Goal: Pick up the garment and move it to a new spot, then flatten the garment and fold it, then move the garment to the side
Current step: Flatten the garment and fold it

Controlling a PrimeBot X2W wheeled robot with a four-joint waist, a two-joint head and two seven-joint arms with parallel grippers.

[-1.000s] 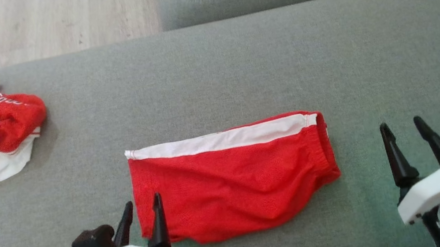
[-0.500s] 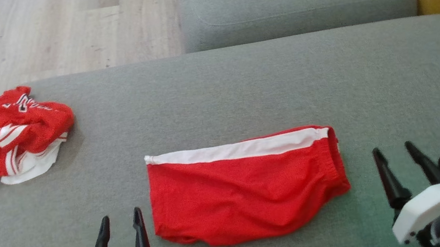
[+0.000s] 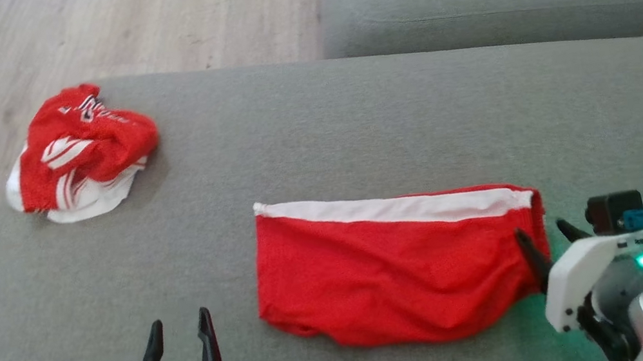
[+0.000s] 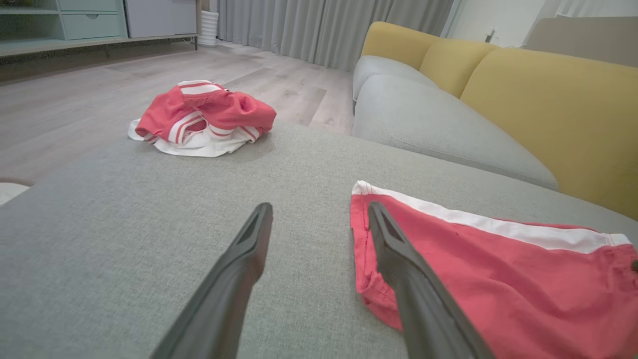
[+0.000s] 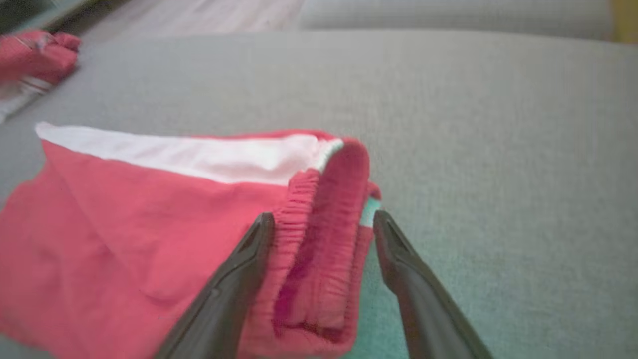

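Far left, a crumpled red-and-white heap point(image 3: 81, 152) sits near the corner of the grey cushion point(image 3: 351, 123), well apart from my work, so I judge it a separate piece, not this job. Next along, my left gripper point(image 3: 181, 334) hovers low over bare cushion, jaws wide and empty, just beside the left edge of the folded red shorts point(image 3: 402, 271). I'd say it's waiting off to the side, not lined up to take the shorts. The shorts lie flat mid-cushion, white band point(image 3: 392, 211) along the far edge, a neat rectangle. That tells me folding is done and only the move aside is left. On the right, my right gripper point(image 3: 542, 232) has its jaws wide around the elastic waistband point(image 5: 319, 189), one finger over cloth, one over cushion, nothing pinched. Gripping this end alone should do to drag them aside, and the fold will likely hold.
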